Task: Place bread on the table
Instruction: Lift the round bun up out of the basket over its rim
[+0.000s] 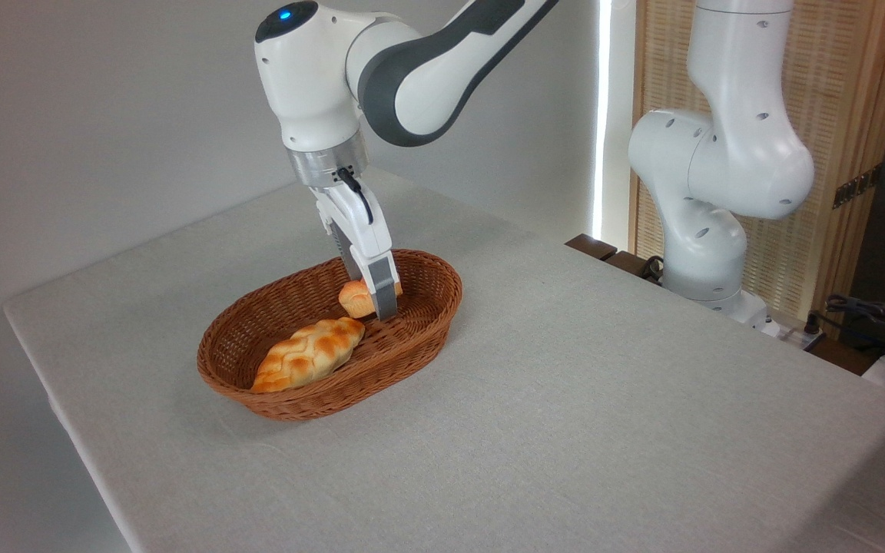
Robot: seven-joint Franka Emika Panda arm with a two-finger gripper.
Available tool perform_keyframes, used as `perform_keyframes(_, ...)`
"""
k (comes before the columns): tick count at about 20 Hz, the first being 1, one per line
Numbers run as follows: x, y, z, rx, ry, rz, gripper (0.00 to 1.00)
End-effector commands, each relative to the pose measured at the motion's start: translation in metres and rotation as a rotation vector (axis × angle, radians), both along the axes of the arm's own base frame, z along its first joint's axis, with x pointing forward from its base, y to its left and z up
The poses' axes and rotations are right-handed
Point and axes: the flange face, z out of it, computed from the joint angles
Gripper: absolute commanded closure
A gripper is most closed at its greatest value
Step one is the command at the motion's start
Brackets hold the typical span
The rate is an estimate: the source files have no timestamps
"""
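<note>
In the wicker basket (427, 322) near the table's (604, 399) left edge, the gripper (381, 301) reaches to the small bun (356, 298); its grasp cannot be told.

Grey-cloth table (565, 399) w/ wicker basket (427, 322) on it.
</note>
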Motion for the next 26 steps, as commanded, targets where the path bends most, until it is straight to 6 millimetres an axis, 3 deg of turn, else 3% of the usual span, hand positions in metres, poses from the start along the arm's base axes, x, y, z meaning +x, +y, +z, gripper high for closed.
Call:
perform_keyframes(1,-0.002,0.001,-0.004,-0.016,-0.007,0.002,0.73)
perform_keyframes(5,-0.002,0.001,-0.004,-0.016,-0.007,0.002,0.82)
perform_keyframes(9,-0.001,0.004,-0.002,-0.018,-0.008,0.007,0.84)
perform_keyframes(12,0.005,0.008,0.017,-0.014,-0.023,0.014,0.84)
perform_keyframes(16,0.021,0.037,0.070,-0.020,0.016,0.053,0.84)
perform_keyframes(18,0.027,0.045,0.085,-0.030,-0.004,0.068,0.84)
perform_keyframes(22,0.035,0.061,0.107,0.040,-0.044,0.058,0.84)
perform_keyframes(26,0.045,0.105,0.114,0.130,-0.069,0.037,0.82)
